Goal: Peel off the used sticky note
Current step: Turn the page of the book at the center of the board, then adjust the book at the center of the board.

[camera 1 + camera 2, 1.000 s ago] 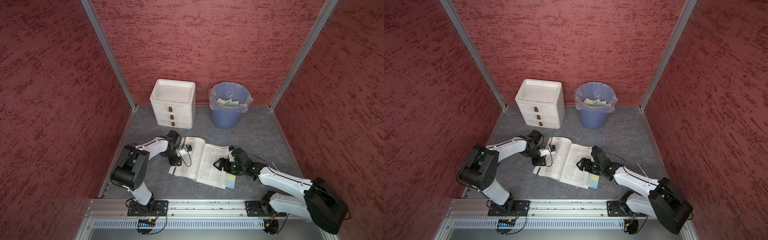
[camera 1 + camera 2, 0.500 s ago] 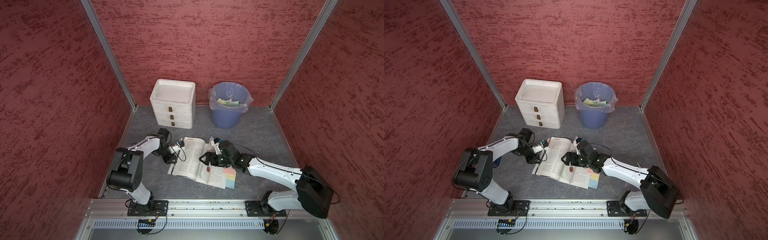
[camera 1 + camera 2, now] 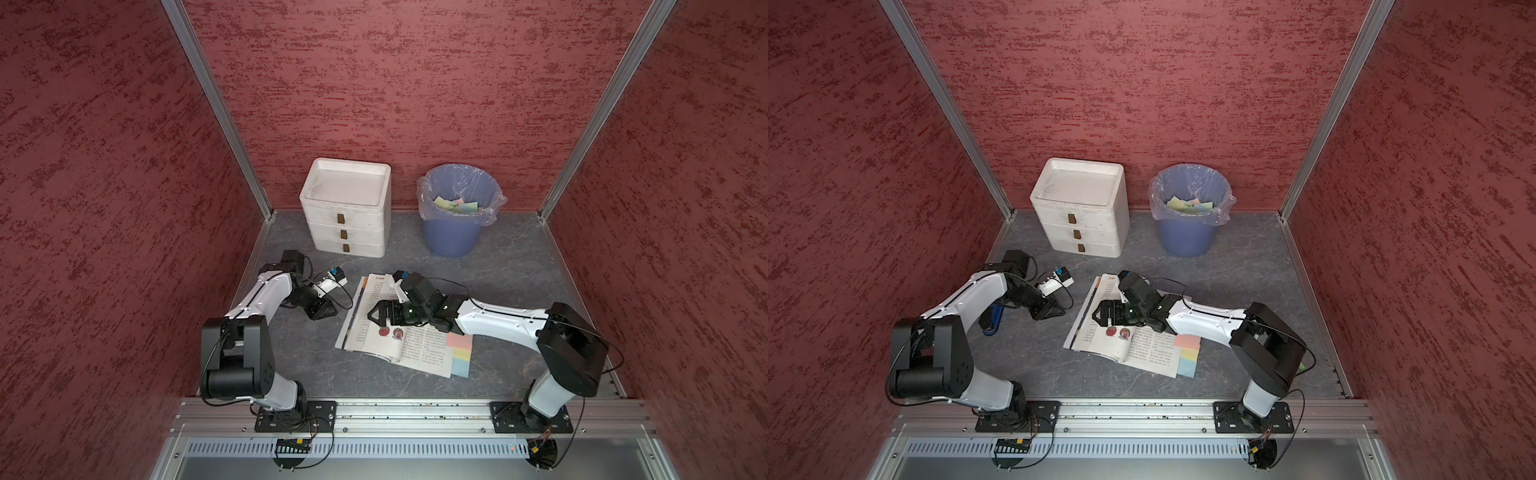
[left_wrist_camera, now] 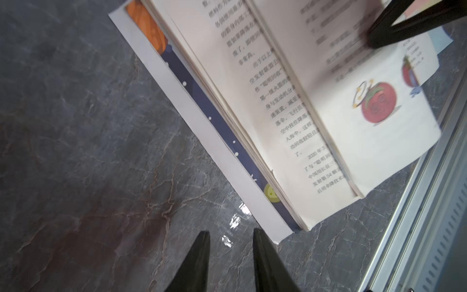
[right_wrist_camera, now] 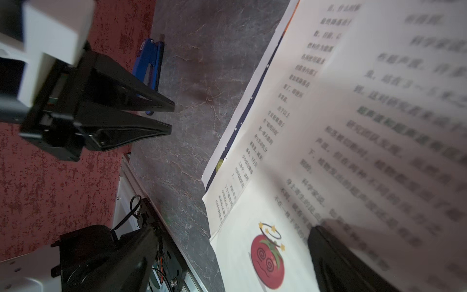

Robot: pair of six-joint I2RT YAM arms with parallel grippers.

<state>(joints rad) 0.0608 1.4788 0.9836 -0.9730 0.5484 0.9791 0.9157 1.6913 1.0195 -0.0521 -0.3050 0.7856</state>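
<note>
Grey desk (image 3: 291,361) with an open book (image 3: 424,353) lying flat on it. Right claw (image 3: 374,318) over the book's left page, spread wide, gripping nothing. Left claw (image 4: 230,231) just off the book's left edge, low over the bare desk, open only a little, holding nothing. Coloured sticky notes (image 3: 460,353) stuck in a row along the book's right edge, apart from both claws.

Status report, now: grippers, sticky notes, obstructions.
Left gripper open, empty, beside open printed book. Right gripper open over its left page. Pastel paper sticky notes stuck on right page edge, unobstructed.
</note>
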